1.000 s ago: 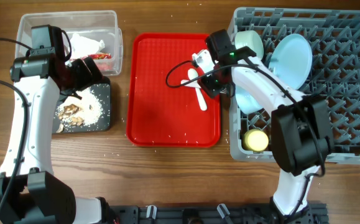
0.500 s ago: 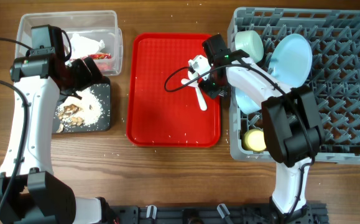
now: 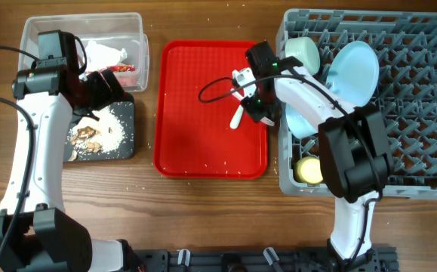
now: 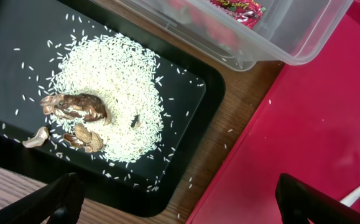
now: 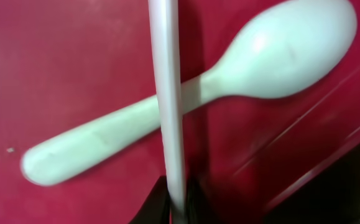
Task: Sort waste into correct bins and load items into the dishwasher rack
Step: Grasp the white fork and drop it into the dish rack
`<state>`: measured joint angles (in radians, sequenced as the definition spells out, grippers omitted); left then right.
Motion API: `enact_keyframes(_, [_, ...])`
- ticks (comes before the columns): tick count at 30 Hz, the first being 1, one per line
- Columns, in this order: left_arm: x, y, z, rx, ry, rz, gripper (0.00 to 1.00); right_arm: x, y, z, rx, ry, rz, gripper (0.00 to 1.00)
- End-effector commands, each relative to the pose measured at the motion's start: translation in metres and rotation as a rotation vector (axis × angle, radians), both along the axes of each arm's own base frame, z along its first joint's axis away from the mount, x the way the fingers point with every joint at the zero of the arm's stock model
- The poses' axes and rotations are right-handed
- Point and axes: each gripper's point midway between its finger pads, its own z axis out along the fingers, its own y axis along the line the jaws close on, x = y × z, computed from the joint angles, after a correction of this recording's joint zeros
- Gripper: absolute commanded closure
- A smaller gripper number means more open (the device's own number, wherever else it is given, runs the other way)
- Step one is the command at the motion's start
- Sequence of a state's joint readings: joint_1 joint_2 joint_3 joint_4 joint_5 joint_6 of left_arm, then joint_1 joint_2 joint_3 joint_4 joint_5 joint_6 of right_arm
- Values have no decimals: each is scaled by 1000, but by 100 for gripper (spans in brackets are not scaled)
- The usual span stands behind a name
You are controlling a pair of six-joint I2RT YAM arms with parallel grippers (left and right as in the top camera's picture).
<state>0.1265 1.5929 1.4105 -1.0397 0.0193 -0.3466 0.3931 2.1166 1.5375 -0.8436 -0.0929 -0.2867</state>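
At the right edge of the red tray (image 3: 195,121), your right gripper (image 5: 178,202) is pressed together on a thin white handle (image 5: 167,93), pinching it near one end so the stem runs straight out from the fingers. Its head is out of view, so calling it the fork is my judgement. The spoon (image 5: 260,56) lies flat on the tray beneath, crossed by that handle and outside the fingers; whether the two touch I cannot tell. Lift straight up and slowly, and watch that the spoon does not ride along. Keep the pinch firm, since so slim a stem will likely swivel. Then carry it to the rack (image 3: 429,113) at the worktop's right side and set it down between free pegs. Your left gripper (image 4: 183,202) hangs spread wide and empty over the right edge of the black tray (image 4: 18,37) with the rice (image 4: 111,93), near the clear tub (image 4: 291,37) that holds the wrapper (image 4: 239,9).
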Motion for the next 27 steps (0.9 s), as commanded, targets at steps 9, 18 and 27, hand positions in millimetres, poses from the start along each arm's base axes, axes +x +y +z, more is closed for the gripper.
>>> enact_keyframes(9, [-2, 4, 2, 12, -3, 11, 0, 19, -13, 246, 266, -429, -328, 96])
enact_keyframes(18, [-2, 4, 2, 12, -3, 11, 0, -38, -112, 253, 0, -382, -780, 96])
enact_keyframes(27, [-2, 4, 2, 12, -3, 11, 0, -122, -180, 180, -345, -68, -1063, 96])
